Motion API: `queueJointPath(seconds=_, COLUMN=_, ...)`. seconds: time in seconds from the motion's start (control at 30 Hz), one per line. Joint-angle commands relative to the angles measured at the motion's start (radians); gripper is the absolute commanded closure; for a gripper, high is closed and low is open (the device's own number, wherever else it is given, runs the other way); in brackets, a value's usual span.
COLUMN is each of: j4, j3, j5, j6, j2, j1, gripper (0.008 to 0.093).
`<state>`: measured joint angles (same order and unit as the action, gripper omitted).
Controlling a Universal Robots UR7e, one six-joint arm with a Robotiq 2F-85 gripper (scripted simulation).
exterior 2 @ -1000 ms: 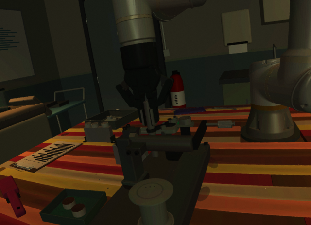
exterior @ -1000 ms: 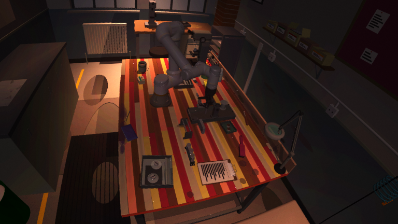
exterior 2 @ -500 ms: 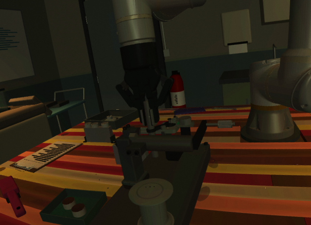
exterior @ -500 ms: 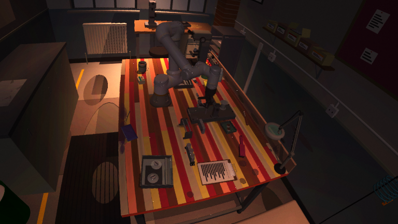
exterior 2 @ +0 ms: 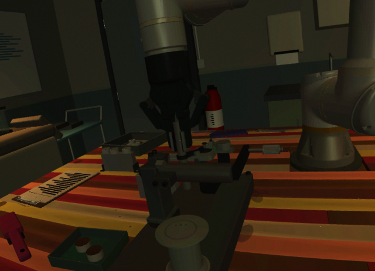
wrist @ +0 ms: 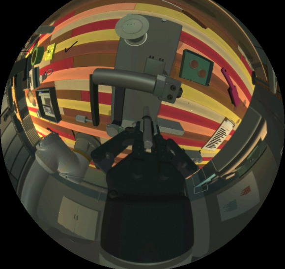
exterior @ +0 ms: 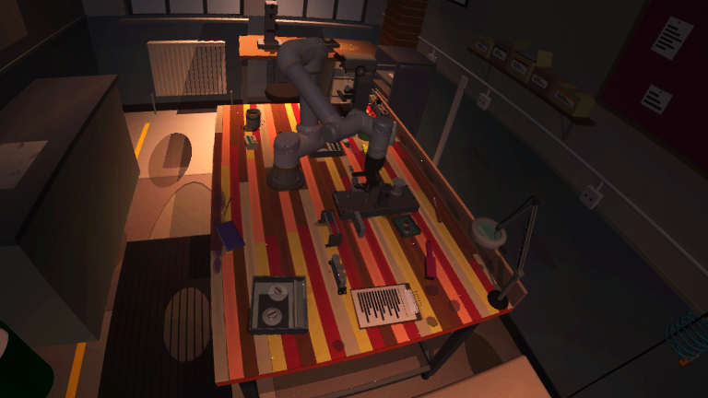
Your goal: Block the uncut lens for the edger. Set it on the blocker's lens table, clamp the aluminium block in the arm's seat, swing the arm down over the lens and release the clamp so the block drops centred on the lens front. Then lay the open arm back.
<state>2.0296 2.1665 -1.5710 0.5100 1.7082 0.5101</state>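
Note:
The blocker point(exterior: 375, 201) point(exterior 2: 194, 183) point(wrist: 143, 71) stands on the striped bench. Its round lens table point(exterior 2: 181, 232) point(wrist: 132, 27) is at one end of the base plate; I cannot tell whether a lens lies on it. The blocker's arm point(exterior 2: 197, 171) point(wrist: 127, 79) lies level across the base. A thin upright lever point(exterior 2: 179, 138) point(wrist: 146, 128) rises at the arm's far end. My gripper point(exterior: 372, 177) point(exterior 2: 179, 141) point(wrist: 146, 132) hangs straight down over that end. It is closed on the lever.
The robot base point(exterior 2: 325, 147) stands close behind the blocker. A grey tray with round pieces point(exterior: 278, 304) point(exterior 2: 133, 144), a clipboard point(exterior: 385, 304) point(exterior 2: 53, 183), a green tray with two brown discs point(exterior 2: 87, 247) point(wrist: 196, 67) and a magenta tool point(exterior: 430, 261) point(exterior 2: 15, 236) lie around.

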Motion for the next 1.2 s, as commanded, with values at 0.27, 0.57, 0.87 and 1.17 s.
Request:
queueJointPath(seconds=0.27, j4=0.000, j3=-0.001, j5=0.000, j6=0.000, j2=0.000, j1=0.000, gripper=0.0934)
queueJointPath(seconds=0.57, j4=0.000, j3=-0.001, j5=0.000, j6=0.000, j2=0.000, j1=0.000, gripper=0.0879)
queueJointPath(seconds=0.87, j4=0.000, j3=-0.001, j5=0.000, j6=0.000, j2=0.000, j1=0.000, gripper=0.0726)
queueJointPath(seconds=1.17, j4=0.000, j3=-0.001, j5=0.000, j6=0.000, j2=0.000, j1=0.000, gripper=0.0726)
